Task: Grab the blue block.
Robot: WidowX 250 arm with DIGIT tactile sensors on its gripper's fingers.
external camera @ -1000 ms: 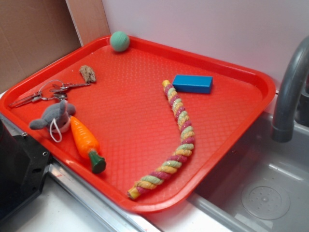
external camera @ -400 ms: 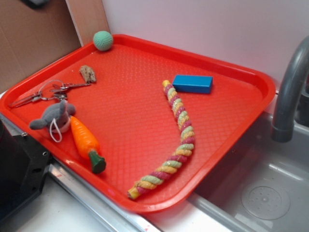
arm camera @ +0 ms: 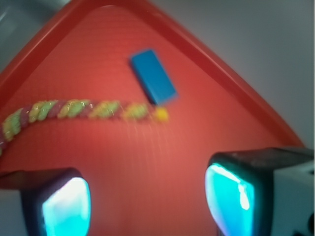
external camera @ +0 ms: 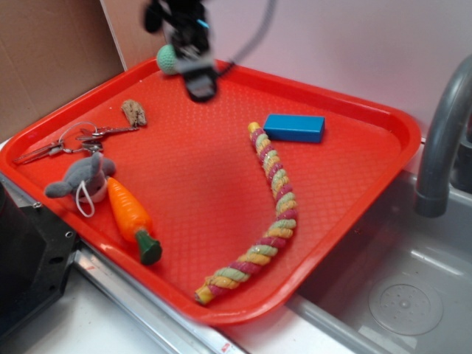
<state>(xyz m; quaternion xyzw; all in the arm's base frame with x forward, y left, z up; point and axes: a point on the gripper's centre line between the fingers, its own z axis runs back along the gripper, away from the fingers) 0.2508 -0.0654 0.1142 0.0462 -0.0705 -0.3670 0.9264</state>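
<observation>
A red tray fills most of the exterior view, beside a grey sink. At its far left lies a ring of keys, with a small brown cork-like piece just behind them. In front of the keys sits a grey plush mouse, touching the top of an orange toy carrot whose green stem points toward the tray's near edge.

My gripper hangs blurred above the tray's back left part, with a teal-green ball partly hidden behind it at the rim. In the wrist view my 2 fingers stand wide apart with bare red tray between them, holding nothing.

Right of centre, a striped rope of pink, yellow and green curves from the near edge up toward the back. The blue block lies flat just beside the rope's far end, near the tray's back right side and well apart from my gripper. In the wrist view the block sits ahead of my fingers, beyond the rope's yellow tip. A grey faucet rises at the far right.
</observation>
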